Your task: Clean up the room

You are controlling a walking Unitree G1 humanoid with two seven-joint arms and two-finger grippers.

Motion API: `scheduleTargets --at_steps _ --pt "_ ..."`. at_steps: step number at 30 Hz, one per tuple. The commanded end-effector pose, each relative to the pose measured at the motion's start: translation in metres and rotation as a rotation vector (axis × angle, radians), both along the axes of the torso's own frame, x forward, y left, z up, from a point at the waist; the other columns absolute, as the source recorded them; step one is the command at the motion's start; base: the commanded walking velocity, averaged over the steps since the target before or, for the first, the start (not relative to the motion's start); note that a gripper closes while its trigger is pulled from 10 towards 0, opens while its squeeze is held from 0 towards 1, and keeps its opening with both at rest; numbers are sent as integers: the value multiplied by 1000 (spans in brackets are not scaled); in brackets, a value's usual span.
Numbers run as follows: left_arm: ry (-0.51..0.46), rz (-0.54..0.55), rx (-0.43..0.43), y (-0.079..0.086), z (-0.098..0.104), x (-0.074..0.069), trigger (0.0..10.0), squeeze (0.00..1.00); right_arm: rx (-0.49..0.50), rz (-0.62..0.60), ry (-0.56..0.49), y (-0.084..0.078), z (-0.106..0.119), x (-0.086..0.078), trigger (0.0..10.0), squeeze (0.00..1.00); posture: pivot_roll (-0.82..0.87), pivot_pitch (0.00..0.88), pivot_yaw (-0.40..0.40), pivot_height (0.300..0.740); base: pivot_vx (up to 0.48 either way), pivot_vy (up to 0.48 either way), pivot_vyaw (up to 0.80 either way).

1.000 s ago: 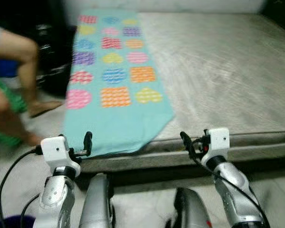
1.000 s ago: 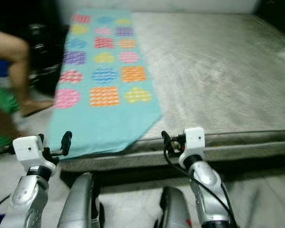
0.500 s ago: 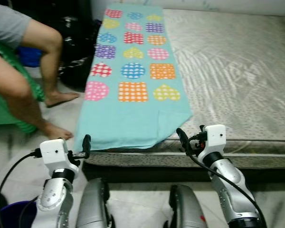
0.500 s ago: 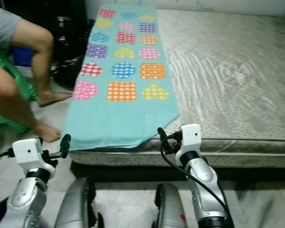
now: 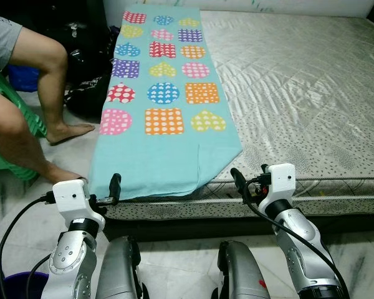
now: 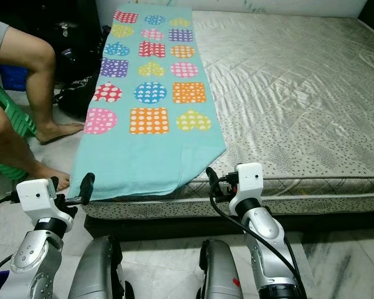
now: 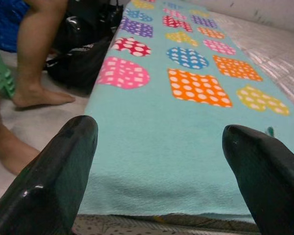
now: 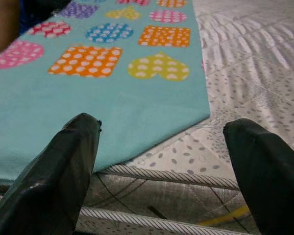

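- left hand (image 7: pixel 159 161) released, fingers spread, turquoise patterned towel (image 5: pixel 159 118) just ahead on mattress (image 5: pixel 299 93)
- right hand (image 8: pixel 161 161) released, towel corner ahead
- person's leg (image 5: pixel 53 81) beyond left hand

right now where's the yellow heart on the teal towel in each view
Left eye: yellow heart at mid-frame, last of the right column on the towel.
Right eye: same spot, a bit further left.
Left wrist: at the right edge, beyond the right finger.
Right wrist: upper middle, between the fingers.
Shared landmark: the orange dotted square beside it.
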State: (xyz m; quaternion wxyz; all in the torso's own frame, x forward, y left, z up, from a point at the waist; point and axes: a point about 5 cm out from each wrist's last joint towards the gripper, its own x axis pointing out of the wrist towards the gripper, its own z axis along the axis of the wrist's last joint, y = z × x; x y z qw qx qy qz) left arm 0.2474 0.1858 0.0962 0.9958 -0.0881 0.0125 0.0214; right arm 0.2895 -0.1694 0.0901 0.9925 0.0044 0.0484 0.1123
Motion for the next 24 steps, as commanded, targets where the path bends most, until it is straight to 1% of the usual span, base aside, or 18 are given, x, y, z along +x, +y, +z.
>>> scheduleTargets --at_steps 1,3,9,24 --pt "-1 7 9 4 1 -2 10000 0 0 -4 -9 1 1 1 10000 0 -27 128 -36 571 255 0 800" --pt "0 8 9 4 1 -2 10000 0 3 -5 -8 1 1 1 10000 0 -26 129 -35 571 251 0 800" --pt "2 9 9 4 0 -2 10000 0 6 -7 -5 1 1 1 10000 0 -25 130 -35 571 240 0 0" --pt "20 17 17 4 -2 -1 10000 0 6 -13 3 1 -1 2 10000 0 -25 133 -36 571 0 0 0"
